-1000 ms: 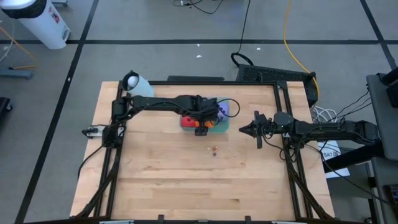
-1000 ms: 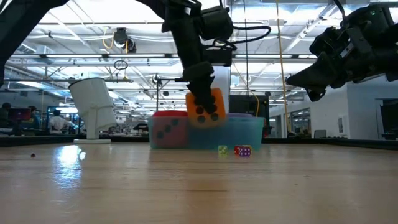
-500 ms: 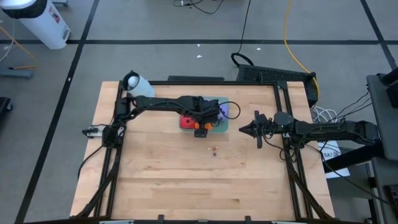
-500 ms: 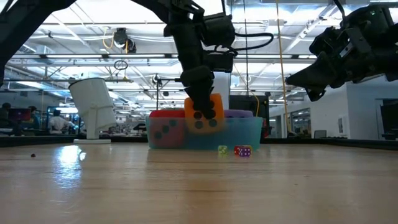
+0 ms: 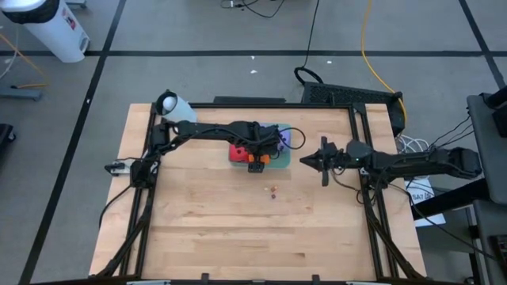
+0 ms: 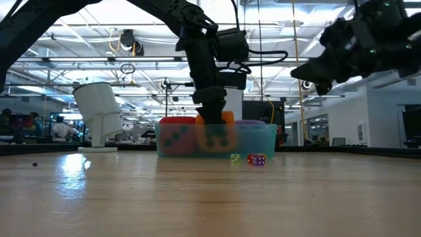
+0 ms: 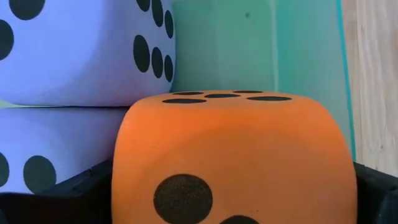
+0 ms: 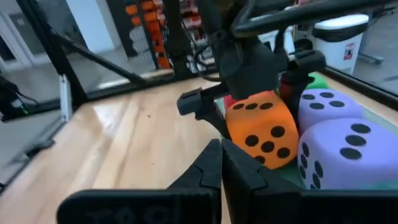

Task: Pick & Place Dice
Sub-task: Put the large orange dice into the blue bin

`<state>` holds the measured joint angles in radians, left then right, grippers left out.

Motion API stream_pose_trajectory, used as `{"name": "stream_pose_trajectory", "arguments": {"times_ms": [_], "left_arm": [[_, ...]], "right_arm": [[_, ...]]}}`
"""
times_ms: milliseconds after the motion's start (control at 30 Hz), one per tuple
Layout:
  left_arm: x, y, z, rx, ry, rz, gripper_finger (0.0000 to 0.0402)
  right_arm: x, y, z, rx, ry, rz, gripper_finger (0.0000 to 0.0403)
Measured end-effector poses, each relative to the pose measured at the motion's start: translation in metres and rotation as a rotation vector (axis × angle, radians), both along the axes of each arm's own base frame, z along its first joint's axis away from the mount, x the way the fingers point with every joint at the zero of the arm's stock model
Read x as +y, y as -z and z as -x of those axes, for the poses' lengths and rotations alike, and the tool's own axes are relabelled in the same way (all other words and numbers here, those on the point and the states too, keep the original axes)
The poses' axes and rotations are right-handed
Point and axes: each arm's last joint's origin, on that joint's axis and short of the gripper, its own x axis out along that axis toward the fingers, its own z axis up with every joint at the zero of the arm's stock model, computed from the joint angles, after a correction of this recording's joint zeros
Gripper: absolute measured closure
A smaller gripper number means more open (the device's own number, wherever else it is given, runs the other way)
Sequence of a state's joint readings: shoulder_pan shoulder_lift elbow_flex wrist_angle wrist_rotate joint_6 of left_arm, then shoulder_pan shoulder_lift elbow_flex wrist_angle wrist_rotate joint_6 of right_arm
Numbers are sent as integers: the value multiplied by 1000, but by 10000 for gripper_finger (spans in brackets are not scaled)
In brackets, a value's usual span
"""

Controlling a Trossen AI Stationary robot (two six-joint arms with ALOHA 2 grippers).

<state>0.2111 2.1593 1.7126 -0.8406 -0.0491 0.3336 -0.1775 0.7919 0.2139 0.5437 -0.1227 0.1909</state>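
A shallow teal bin (image 5: 279, 158) stands at the table's far middle. In it are the red die (image 5: 237, 152), two purple dice (image 7: 74, 56) (image 7: 50, 149) and a green die (image 8: 316, 79). My left gripper (image 5: 255, 158) is over the bin's near side, open around the orange die (image 6: 214, 134), which sits low between the bin's walls. My right gripper (image 5: 310, 162) hovers shut to the right of the bin, pointing at it. My left gripper has the orange die between its two fingers (image 7: 93, 183), which lie on two opposite side faces (image 7: 127, 180). The fingers come from above, pointing down. The die is upright and down inside the bin; whether it rests on the bin's floor I cannot tell.
Three tiny dice (image 6: 235, 158) (image 6: 256, 159) lie on the bare wood just near of the bin. A white tilted canister (image 5: 174, 107) stands at the far left corner. The near half of the table holds only bare wood (image 5: 253, 237).
My left gripper has gone down, carrying the orange die from above the bin's rim to low inside the bin, and is now open around it. My right gripper has drifted a little up and toward the bin.
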Motion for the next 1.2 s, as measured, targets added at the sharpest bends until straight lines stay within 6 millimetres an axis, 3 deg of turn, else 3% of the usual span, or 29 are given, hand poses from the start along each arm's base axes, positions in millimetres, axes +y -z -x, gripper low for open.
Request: {"name": "stream_pose_trajectory", "arguments": {"times_ms": [167, 400, 667, 867, 1200], "left_arm": [[0, 0, 0, 2, 6, -2, 5], [0, 0, 0, 2, 5, -1, 4], [1, -9, -2, 3, 4, 11, 2], [0, -28, -5, 7, 14, 7, 2], [0, -28, -3, 9, 3, 60, 2]], "right_arm": [[0, -6, -30, 77, -3, 125, 403], [2, 14, -59, 102, 32, 245, 403], [3, 14, -61, 78, 38, 215, 403], [3, 14, -61, 78, 36, 216, 403], [3, 15, -61, 90, 32, 215, 403]]}}
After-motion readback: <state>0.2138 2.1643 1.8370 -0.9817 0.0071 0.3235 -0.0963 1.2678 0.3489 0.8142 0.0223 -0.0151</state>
